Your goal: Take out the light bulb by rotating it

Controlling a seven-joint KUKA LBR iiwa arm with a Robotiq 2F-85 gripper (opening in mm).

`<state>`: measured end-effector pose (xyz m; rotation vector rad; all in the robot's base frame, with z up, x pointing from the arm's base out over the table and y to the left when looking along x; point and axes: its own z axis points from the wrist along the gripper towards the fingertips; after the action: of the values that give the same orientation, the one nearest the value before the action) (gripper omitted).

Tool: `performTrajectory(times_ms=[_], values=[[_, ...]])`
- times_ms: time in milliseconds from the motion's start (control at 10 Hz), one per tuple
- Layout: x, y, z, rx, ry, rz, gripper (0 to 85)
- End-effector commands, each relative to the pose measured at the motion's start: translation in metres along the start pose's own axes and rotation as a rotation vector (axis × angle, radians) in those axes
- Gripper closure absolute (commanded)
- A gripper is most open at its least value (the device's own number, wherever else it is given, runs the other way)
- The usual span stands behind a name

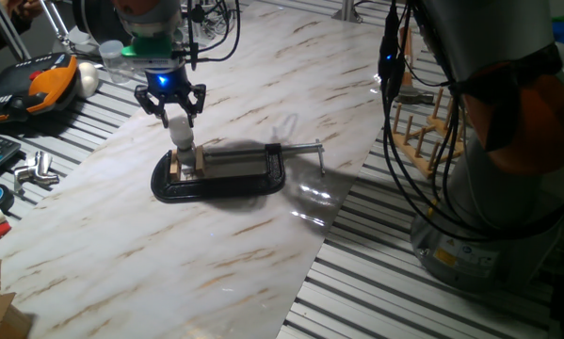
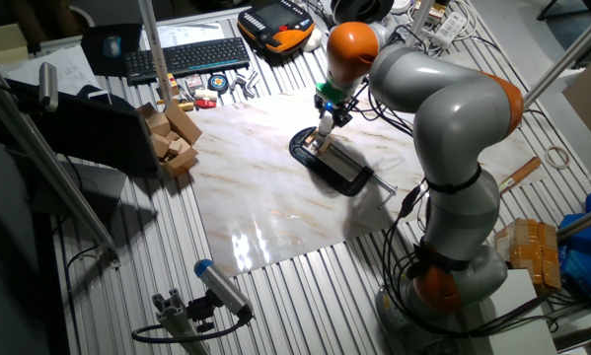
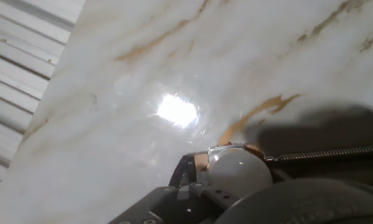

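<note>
1. Your gripper (image 1: 175, 105) hung directly above the black clamp (image 1: 227, 174) on the marble board (image 1: 263, 104), fingers pointing straight down.
2. The light bulb (image 1: 180, 127) stood upright at the clamp's left end, its metal base down in a socket held between two small wooden blocks (image 1: 200, 160).
3. Your fingers (image 1: 196, 98) sat on either side of the bulb's white globe; whether they actually pressed on the glass, you could not tell from either fixed view.
4. In the hand view the bulb (image 3: 239, 174) showed as a pale dome at the bottom edge, with the clamp's threaded screw (image 3: 326, 152) running off to its right.
5. The screw's handle bar (image 1: 319, 156) stuck out past the clamp's right end, over the board.
6. From the other fixed view, your arm (image 2: 443, 99) arched over the clamp (image 2: 332, 163), with a keyboard (image 2: 188, 56) well behind it, off the board.
</note>
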<state>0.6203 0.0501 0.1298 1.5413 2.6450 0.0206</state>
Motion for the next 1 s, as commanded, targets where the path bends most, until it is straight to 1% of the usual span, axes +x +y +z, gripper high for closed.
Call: performTrajectory(times_ms=[0,300,600,700,900], values=[[-0.0001,-0.0002,0.0,0.002,0.001,-0.011,85.0],[-0.0002,0.0001,0.0005,0.009,0.007,-0.037,85.0],[0.0003,-0.0002,0.001,-0.001,0.005,-0.015,85.0],[0.0002,-0.0002,0.001,0.009,0.003,-0.031,85.0],[0.0001,-0.0001,0.0015,0.012,0.005,-0.023,85.0]])
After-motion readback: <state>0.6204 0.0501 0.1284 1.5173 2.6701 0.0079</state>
